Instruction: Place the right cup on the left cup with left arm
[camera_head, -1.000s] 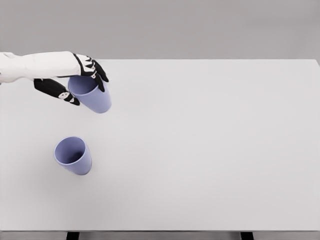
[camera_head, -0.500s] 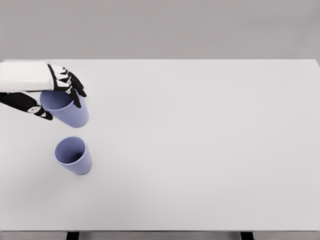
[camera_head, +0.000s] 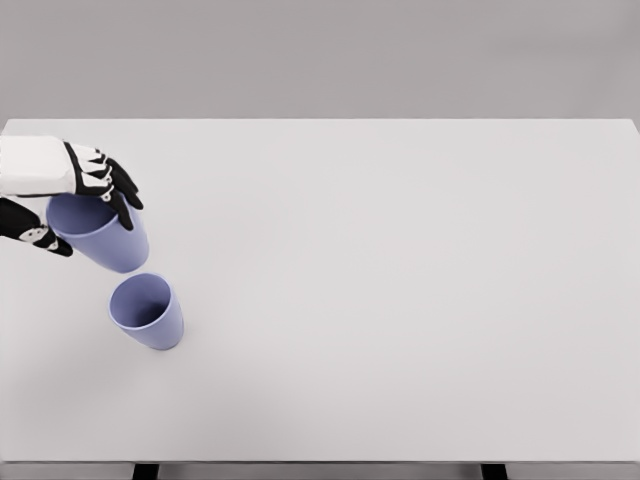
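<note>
My left hand (camera_head: 82, 205) comes in from the left edge and is shut on a lilac cup (camera_head: 103, 235), gripping it by the rim. The held cup hangs tilted above the table, mouth facing up and left. A second lilac cup (camera_head: 148, 311) stands upright on the table just below and to the right of the held one; the two look apart. My thumb (camera_head: 35, 237) shows on the near side of the rim and the other fingers (camera_head: 110, 185) on the far side. The right arm does not show.
A wide white table (camera_head: 400, 290) fills the view, with its front edge at the bottom and grey wall behind. Two dark table legs (camera_head: 146, 471) show under the front edge.
My left hand has carried the held cup leftward and slightly down, from the table's upper left area to just above the standing cup. The standing cup has not moved.
</note>
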